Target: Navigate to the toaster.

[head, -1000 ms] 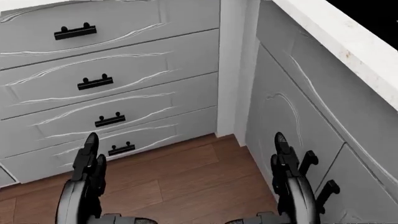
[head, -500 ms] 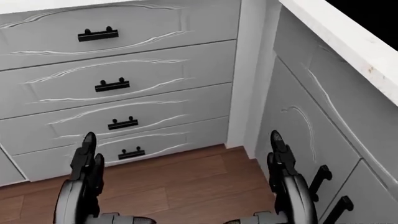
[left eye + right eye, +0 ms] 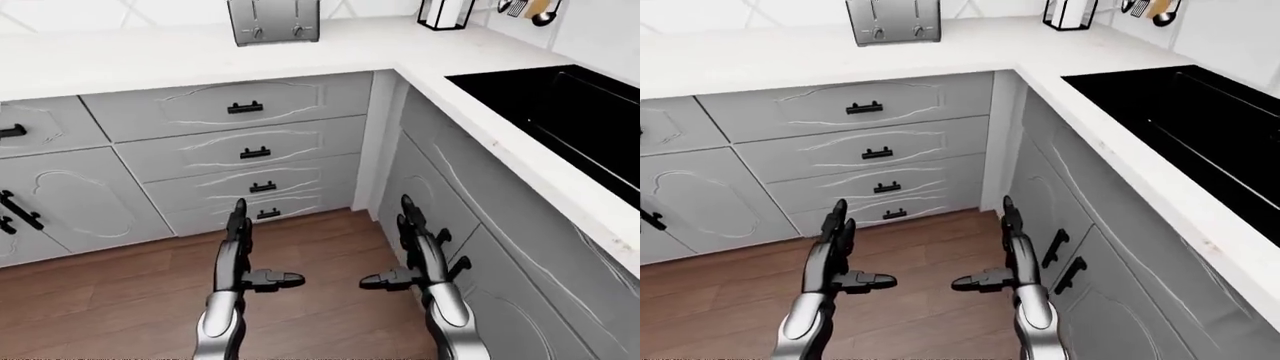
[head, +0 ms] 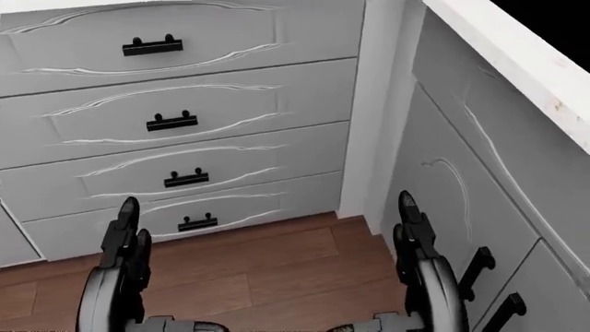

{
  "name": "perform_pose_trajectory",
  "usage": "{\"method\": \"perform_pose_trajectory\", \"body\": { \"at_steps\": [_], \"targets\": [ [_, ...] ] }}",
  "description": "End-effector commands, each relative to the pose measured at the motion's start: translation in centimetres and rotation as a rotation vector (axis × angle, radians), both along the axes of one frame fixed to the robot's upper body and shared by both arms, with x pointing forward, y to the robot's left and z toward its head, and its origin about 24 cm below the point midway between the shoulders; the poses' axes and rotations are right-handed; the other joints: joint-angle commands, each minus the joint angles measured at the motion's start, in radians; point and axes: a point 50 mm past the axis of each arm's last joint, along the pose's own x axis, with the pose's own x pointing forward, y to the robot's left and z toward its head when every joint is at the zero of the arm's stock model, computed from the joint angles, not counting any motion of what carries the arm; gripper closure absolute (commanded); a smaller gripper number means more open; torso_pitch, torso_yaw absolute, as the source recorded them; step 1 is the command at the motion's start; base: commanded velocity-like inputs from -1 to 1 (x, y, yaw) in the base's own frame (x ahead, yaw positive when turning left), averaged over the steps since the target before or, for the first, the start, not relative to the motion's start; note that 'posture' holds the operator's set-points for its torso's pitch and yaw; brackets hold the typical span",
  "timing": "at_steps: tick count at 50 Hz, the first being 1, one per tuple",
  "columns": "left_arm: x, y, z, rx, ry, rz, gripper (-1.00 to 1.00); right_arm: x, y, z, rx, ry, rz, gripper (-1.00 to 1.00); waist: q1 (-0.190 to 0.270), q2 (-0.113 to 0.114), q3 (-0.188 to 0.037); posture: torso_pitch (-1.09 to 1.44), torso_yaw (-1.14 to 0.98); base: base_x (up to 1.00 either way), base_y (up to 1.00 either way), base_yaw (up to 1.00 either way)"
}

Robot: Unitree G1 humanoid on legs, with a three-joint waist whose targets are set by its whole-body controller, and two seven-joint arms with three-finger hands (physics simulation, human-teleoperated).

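Note:
The toaster (image 3: 273,21), silver with two knobs, stands on the white counter (image 3: 150,56) at the top of the left-eye view, above a stack of grey drawers (image 3: 245,154). Both my hands hang low over the wooden floor. My left hand (image 3: 240,251) is open, fingers straight and thumb pointing inward. Likewise my right hand (image 3: 412,247) is open and holds nothing. Each hand is well below and short of the toaster.
The counter turns a corner and runs down the right side, carrying a black sink (image 3: 570,120). Grey cabinet doors (image 3: 480,247) sit close by my right hand. A wire holder (image 3: 445,13) and hanging utensils (image 3: 525,7) are at the top right. Wooden floor (image 3: 120,292) spreads to the left.
The whole head view has shifted: the drawers slid right, so the camera has turned left. My hands keep the same pose.

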Motion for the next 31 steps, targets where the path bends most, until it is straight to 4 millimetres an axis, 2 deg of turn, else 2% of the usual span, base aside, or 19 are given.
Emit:
{"method": "perform_pose_trajectory", "body": {
  "at_steps": [1, 2, 3, 5, 6, 7, 8, 11, 12, 13, 15, 19, 21, 22, 23, 24, 25, 27, 31],
  "targets": [
    [0.36, -0.22, 1.36, 0.000, -0.073, -0.011, -1.00, 0.37, -0.11, 1.10, 0.000, -0.063, -0.004, -1.00, -0.010, -0.014, -0.006, 0.00, 0.00, 0.00, 0.00, 0.05],
    [0.36, -0.22, 1.36, 0.000, -0.073, -0.011, -1.00, 0.38, -0.11, 1.08, 0.000, -0.063, -0.004, -1.00, -0.015, 0.029, -0.006, 0.00, 0.00, 0.00, 0.00, 0.06],
    [0.36, -0.22, 1.36, 0.000, -0.073, -0.011, -1.00, 0.34, -0.12, 1.12, 0.001, -0.063, -0.004, -1.00, -0.009, 0.014, -0.011, 0.00, 0.00, 0.00, 0.00, 0.05],
    [0.36, -0.22, 1.36, 0.000, -0.073, -0.011, -1.00, 0.32, -0.13, 1.12, 0.001, -0.062, -0.005, -1.00, -0.014, 0.024, 0.000, 0.00, 0.00, 0.00, 0.00, 0.05],
    [0.36, -0.22, 1.36, 0.000, -0.073, -0.011, -1.00, 0.33, -0.14, 1.08, 0.002, -0.062, -0.006, -1.00, -0.013, 0.030, -0.023, 0.00, 0.00, 0.00, 0.00, 0.05],
    [0.36, -0.22, 1.36, 0.000, -0.073, -0.011, -1.00, 0.33, -0.14, 1.09, 0.002, -0.062, -0.006, -1.00, -0.013, 0.044, -0.004, 0.00, 0.00, 0.00, 0.00, 0.05],
    [0.36, -0.22, 1.36, 0.000, -0.073, -0.011, -1.00, 0.34, -0.14, 1.09, 0.002, -0.062, -0.006, -1.00, -0.017, 0.052, -0.012, 0.00, 0.00, 0.00, 0.00, 0.06],
    [0.36, -0.22, 1.36, 0.000, -0.073, -0.011, -1.00, 0.33, -0.11, 1.08, -0.001, -0.063, -0.003, -1.00, -0.018, 0.114, 0.001, 0.00, 0.00, 0.00, 0.00, 0.05],
    [0.36, -0.22, 1.36, 0.000, -0.073, -0.011, -1.00, 0.31, -0.10, 1.12, -0.002, -0.063, -0.003, -1.00, -0.023, 0.131, -0.021, 0.00, 0.00, 0.00, 0.00, 0.05],
    [0.36, -0.22, 1.36, 0.000, -0.073, -0.011, -1.00, 0.27, -0.08, 1.19, -0.002, -0.063, -0.002, -1.00, -0.010, 0.094, -0.010, 0.00, 0.00, 0.00, 0.00, 0.06],
    [0.36, -0.22, 1.36, 0.000, -0.073, -0.011, -1.00, 0.23, -0.07, 1.24, -0.003, -0.064, -0.002, -1.00, -0.009, 0.105, -0.008, 0.00, 0.00, 0.00, 0.00, 0.06],
    [0.36, -0.22, 1.36, 0.000, -0.073, -0.011, -1.00, 0.24, -0.03, 1.24, -0.005, -0.065, 0.000, -1.00, -0.002, 0.072, -0.006, 0.00, 0.00, 0.00, 0.00, 0.05],
    [0.36, -0.22, 1.36, 0.000, -0.073, -0.011, -1.00, 0.36, -0.06, 1.04, -0.005, -0.065, 0.000, -1.00, 0.001, 0.043, -0.014, 0.00, 0.00, 0.00, 0.00, 0.05],
    [0.36, -0.22, 1.36, 0.000, -0.073, -0.011, -1.00, 0.37, -0.06, 1.03, -0.005, -0.064, 0.001, -1.00, -0.001, 0.006, 0.002, 0.00, 0.00, 0.00, 0.00, 0.05],
    [0.36, -0.22, 1.36, 0.000, -0.073, -0.011, -1.00, 0.36, -0.06, 1.06, -0.005, -0.065, 0.001, -1.00, 0.004, 0.015, -0.024, 0.00, 0.00, 0.00, 0.00, 0.06],
    [0.36, -0.22, 1.36, 0.000, -0.073, -0.011, -1.00, 0.32, -0.04, 1.12, -0.006, -0.065, 0.001, -1.00, -0.005, 0.030, -0.013, 0.00, 0.00, 0.00, 0.00, 0.05],
    [0.36, -0.22, 1.36, 0.000, -0.073, -0.011, -1.00, 0.25, -0.01, 1.24, -0.006, -0.065, 0.002, -1.00, -0.008, 0.025, -0.008, 0.00, 0.00, 0.00, 0.00, 0.06],
    [0.36, -0.22, 1.36, 0.000, -0.073, -0.011, -1.00, 0.23, -0.02, 1.23, -0.006, -0.065, 0.001, -1.00, -0.009, 0.032, -0.014, 0.00, 0.00, 0.00, 0.00, 0.05],
    [0.36, -0.22, 1.36, 0.000, -0.073, -0.011, -1.00, 0.26, -0.04, 1.15, -0.006, -0.065, 0.002, -1.00, -0.009, 0.078, -0.006, 0.00, 0.00, 0.00, 0.00, 0.06]
  ]
}}
